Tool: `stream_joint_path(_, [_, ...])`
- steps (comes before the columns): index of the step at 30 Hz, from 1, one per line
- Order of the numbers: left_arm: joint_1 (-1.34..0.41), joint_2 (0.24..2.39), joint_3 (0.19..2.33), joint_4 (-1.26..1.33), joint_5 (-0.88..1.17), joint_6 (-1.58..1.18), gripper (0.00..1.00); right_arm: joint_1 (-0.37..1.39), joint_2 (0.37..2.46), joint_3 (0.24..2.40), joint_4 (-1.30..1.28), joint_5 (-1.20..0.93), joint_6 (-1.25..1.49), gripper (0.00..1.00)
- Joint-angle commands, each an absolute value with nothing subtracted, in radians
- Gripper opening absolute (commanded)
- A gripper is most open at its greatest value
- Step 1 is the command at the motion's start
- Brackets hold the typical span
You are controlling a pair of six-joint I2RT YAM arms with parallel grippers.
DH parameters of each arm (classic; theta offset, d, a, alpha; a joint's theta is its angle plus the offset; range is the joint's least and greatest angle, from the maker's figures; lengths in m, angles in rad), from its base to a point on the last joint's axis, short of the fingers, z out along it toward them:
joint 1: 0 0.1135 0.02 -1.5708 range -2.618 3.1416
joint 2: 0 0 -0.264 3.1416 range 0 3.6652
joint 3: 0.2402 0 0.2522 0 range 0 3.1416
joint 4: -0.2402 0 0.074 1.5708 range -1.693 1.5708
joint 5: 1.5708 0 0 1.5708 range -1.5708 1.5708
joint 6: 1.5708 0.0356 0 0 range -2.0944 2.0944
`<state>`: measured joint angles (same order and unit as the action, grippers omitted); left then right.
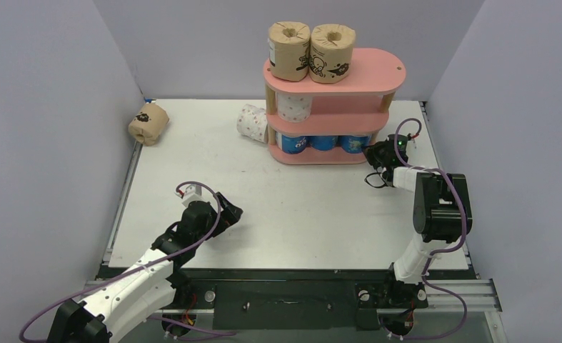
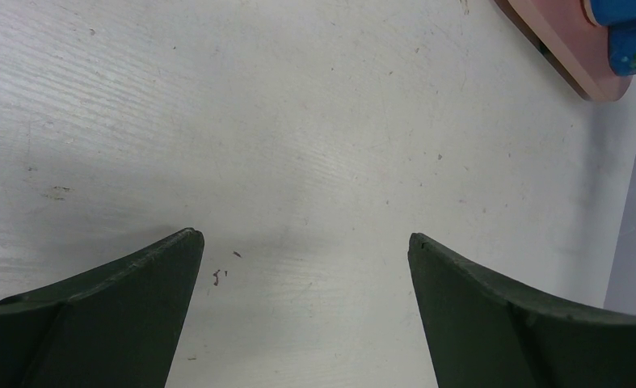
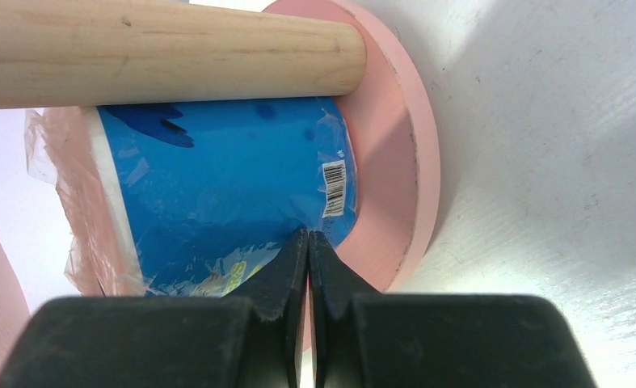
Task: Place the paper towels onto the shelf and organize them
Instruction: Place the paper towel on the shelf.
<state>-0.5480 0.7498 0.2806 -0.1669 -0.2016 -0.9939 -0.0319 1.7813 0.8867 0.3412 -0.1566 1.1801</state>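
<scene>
Evidently two wrapped paper rolls remain off the pink three-tier shelf with wooden posts (image 1: pixel 378 71), which stands at twelve o'clock on the white table (image 1: pixel 299 221). A brown printed roll (image 1: pixel 148 123) lies tipped over at ten o'clock. A white pink-dotted roll (image 1: pixel 251 121) lies on its side against the shelf's nine-o'clock end, its axis roughly three-to-nine. Both look light and squashy under slippery film, so a gentle hold across the mid-body suits. The left gripper (image 2: pixel 306 242) hangs wide open and empty over the table. The right gripper (image 3: pixel 308 238), closed on nothing, has its tips against the bottom tier's three-o'clock blue wrapped roll (image 3: pixel 233 178).
</scene>
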Motion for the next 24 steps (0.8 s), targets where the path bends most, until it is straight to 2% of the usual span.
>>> stream_joint_path(1, [-0.543, 0.753, 0.296, -0.133, -0.212, -1.000, 0.99, -0.032, 1.754, 0.898, 0.385, -0.134, 1.171, 0.00])
stream_joint_path(12, [-0.541, 0.778, 0.322, -0.119, -0.205, -0.986, 0.99, 0.006, 1.493, 0.750, 0.304, -0.105, 1.110, 0.00])
stream_joint_path(24, [-0.473, 0.764, 0.425, -0.171, -0.217, -0.942, 0.96, 0.157, 1.004, 0.556, 0.038, -0.072, 0.857, 0.01])
